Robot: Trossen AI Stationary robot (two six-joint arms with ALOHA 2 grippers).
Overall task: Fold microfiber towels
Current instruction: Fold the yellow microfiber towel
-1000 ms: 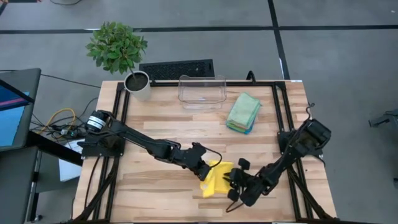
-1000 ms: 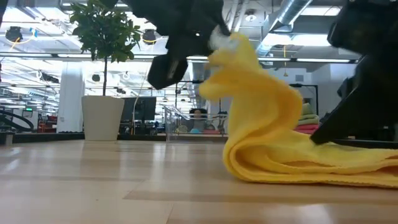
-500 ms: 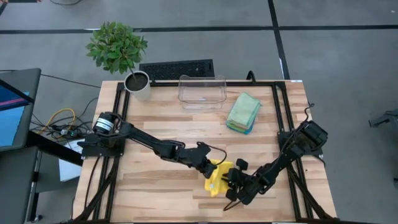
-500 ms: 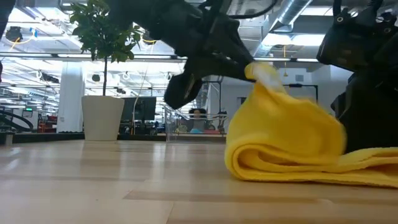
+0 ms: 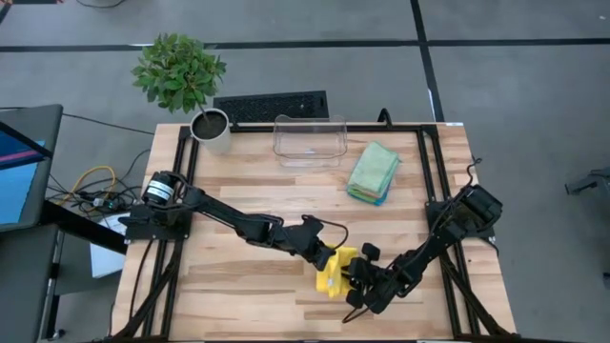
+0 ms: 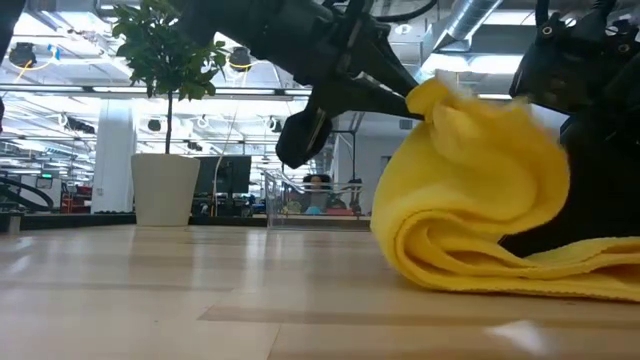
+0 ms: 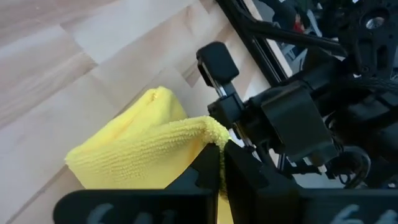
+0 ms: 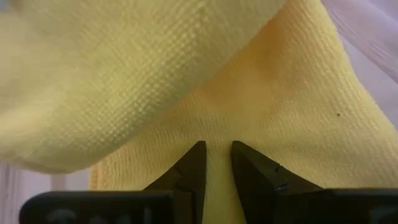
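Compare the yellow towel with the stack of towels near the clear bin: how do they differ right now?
The yellow towel is mid-fold, bunched, with one edge lifted by the left gripper; the stack of towels lies flat, already folded, untouched. The yellow towel is at the table's near edge between both grippers; the stack sits beside the clear bin. Both rest on the wooden table.

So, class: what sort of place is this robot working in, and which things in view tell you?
Probably a robotics lab or open workshop hall: a wooden table on a bare grey floor, exposed ceiling ducts above distant desks, and a keyboard and potted plant beside the rig.
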